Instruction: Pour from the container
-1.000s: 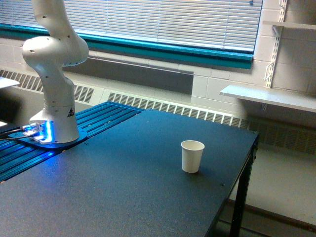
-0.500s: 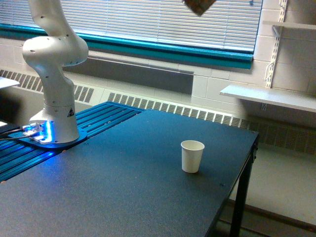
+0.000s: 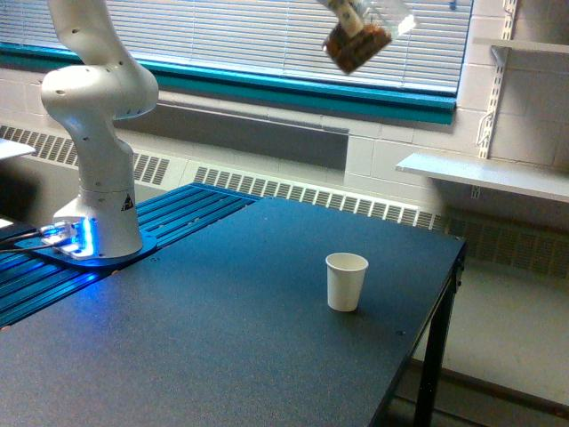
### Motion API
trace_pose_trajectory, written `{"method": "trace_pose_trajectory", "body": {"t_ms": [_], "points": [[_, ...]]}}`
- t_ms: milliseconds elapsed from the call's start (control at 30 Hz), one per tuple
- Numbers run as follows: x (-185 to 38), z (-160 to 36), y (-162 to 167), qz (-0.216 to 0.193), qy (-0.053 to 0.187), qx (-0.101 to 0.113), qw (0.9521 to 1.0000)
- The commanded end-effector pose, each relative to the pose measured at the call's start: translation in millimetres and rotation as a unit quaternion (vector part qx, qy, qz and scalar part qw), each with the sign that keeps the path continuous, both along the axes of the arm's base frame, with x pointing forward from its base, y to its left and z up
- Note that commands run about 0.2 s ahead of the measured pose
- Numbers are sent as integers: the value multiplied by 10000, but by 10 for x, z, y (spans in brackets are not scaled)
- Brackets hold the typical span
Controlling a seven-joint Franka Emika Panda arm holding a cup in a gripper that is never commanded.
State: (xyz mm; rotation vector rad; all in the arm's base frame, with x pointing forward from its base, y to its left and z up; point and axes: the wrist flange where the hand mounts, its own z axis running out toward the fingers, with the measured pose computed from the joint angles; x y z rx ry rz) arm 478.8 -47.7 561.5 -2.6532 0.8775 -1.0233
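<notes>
Gripper's out of frame up top, but it's holding the clear cup. Clear cup (image 3: 360, 40) hangs tilted high at the top edge, brown grains inside, before the blinds (image 3: 267, 36). Far below, white paper cup (image 3: 346, 281) stands upright on the dark table (image 3: 222, 338).

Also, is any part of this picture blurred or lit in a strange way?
In the exterior view, the small clear cup with brown grains near the top edge looks smeared; the white paper cup is sharp. A blue glow marks the white arm's base.
</notes>
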Motion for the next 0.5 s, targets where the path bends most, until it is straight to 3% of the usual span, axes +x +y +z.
{"method": "trace_pose_trajectory", "body": {"t_ms": [33,500], "points": [[-66,-194,113,209,79,-173,9996],[-216,-806,220,343,331,-328,9983]]}}
